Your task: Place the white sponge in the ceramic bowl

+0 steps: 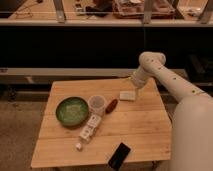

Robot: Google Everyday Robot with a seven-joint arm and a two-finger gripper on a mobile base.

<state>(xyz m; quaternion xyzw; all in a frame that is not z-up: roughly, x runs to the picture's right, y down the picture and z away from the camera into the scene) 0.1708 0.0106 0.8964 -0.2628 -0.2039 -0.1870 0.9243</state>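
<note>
The white sponge (128, 95) lies flat on the wooden table (137, 127), toward the back right. The ceramic bowl (72, 111), green with a paler speckled inside, sits at the left of the table with nothing in it. My gripper (134, 85) hangs from the white arm just above and behind the sponge, at its right end. I cannot tell whether it touches the sponge.
A translucent white cup (97, 104) stands right of the bowl, with a small red-brown object (111, 105) beside it. A longer white box (90, 127) and a tiny white cube (78, 146) lie in front. A black phone (119, 156) lies near the front edge. Dark shelving stands behind the table.
</note>
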